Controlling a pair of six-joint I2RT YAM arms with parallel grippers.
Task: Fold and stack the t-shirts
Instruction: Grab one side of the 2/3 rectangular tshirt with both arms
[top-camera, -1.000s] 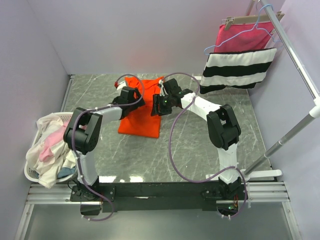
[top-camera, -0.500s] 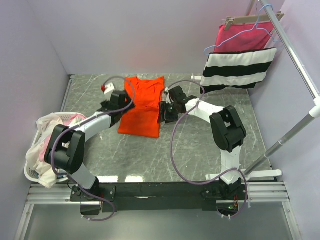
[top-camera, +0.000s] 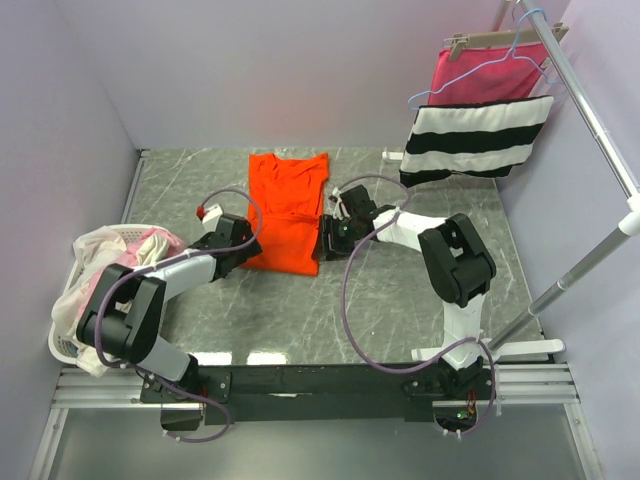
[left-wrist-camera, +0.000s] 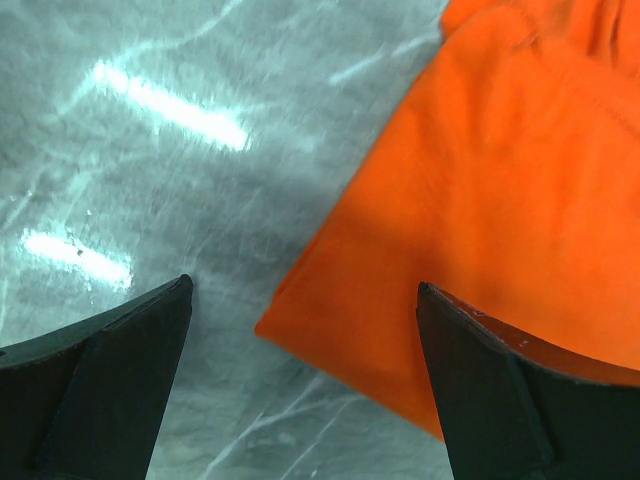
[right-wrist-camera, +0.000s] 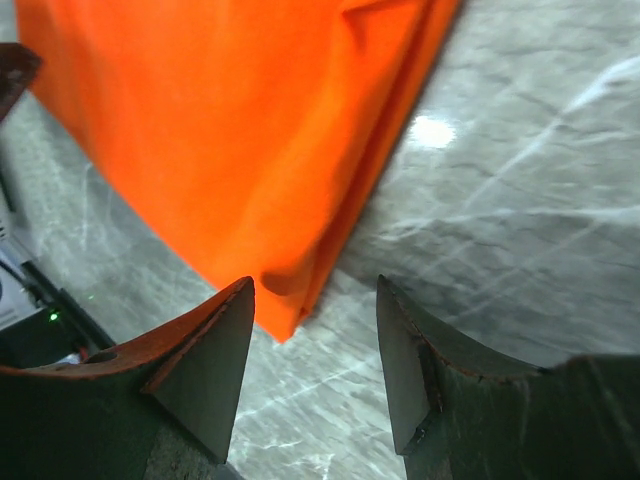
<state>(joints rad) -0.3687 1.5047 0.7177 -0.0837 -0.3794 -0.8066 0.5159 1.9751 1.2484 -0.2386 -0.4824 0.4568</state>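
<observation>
Orange t-shirt (top-camera: 290, 210) folded to a long strip, mid-table (top-camera: 400, 290). Left gripper (top-camera: 248, 255) at its 7 o'clock corner, jaws spread, cloth contact unclear. Right gripper (top-camera: 323, 246) at the 5 o'clock corner, also spread. Other t-shirts (top-camera: 100, 290) heaped in basket (top-camera: 60, 345), 9 o'clock

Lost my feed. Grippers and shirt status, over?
Left gripper open at near left corner of orange t-shirt. Right gripper open at near right corner. Shirt on table, nothing blocking.

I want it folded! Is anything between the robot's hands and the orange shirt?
Nothing visible. The left hand and right hand, both open, sit at the orange shirt's near corners.
</observation>
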